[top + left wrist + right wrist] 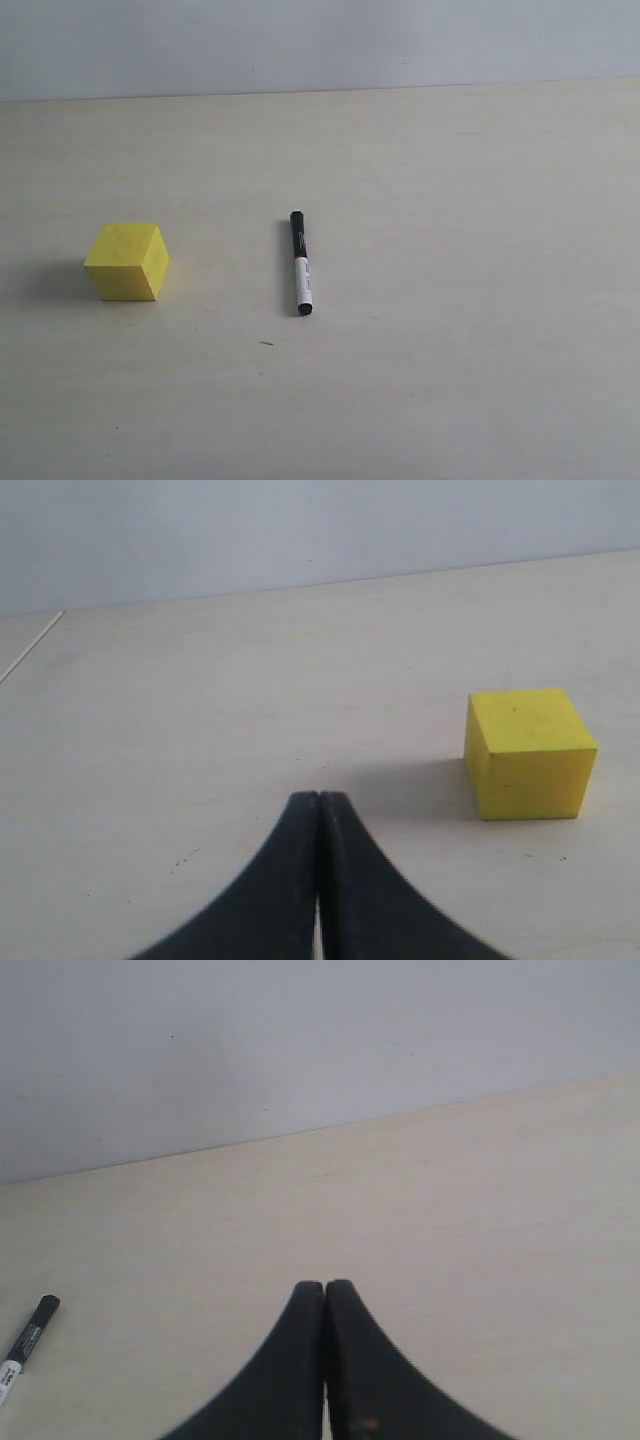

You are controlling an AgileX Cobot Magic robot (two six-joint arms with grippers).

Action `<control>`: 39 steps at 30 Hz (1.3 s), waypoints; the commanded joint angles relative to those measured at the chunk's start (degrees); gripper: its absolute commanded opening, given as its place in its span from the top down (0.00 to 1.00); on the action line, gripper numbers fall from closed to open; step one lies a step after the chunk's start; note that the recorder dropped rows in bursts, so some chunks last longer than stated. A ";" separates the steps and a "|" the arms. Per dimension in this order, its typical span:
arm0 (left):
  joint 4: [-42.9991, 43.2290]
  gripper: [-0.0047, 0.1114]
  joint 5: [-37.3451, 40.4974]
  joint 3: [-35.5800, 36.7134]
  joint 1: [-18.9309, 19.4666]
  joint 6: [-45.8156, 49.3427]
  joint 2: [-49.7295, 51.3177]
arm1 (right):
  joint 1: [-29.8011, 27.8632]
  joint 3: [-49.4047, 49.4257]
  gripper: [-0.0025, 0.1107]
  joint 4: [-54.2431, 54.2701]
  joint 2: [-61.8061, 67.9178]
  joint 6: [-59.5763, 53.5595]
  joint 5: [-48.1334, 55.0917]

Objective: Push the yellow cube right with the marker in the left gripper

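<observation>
The yellow cube point(127, 262) rests on the pale table at the left of the exterior view. The marker point(300, 262) lies flat near the middle, black cap toward the wall, well apart from the cube. Neither arm shows in the exterior view. In the left wrist view my left gripper point(319, 798) is shut with nothing between its jaws, and the yellow cube point(528, 753) sits off to one side of it, apart. My right gripper point(325, 1286) is shut and empty too; the marker's capped end point(28, 1345) shows at the edge of that view.
A plain pale wall point(320, 40) rises behind the table's far edge. A seam or table edge point(30, 645) runs diagonally at the corner of the left wrist view. A tiny dark speck point(266, 343) lies in front of the marker.
</observation>
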 commanded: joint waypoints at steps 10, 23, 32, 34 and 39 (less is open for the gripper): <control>0.49 0.96 -0.39 -0.25 -0.36 0.10 0.20 | -0.01 0.30 0.98 -0.25 -0.29 -0.10 -0.22; 2.21 0.96 -0.51 -0.25 -0.36 0.10 0.20 | -0.01 0.30 0.98 -0.25 -0.29 -0.10 -0.22; 3.35 0.96 -2.38 -0.25 -0.36 2.45 0.20 | -0.01 0.30 0.98 -0.25 -0.29 -0.10 -0.22; -4.90 0.96 -7.92 -0.25 -0.36 -2.47 0.20 | -0.01 0.30 0.98 -0.25 -0.29 -0.10 -0.22; -17.30 0.96 -21.45 -0.25 -0.36 -10.19 0.20 | -0.01 0.30 0.98 -0.25 -0.29 -0.10 -0.22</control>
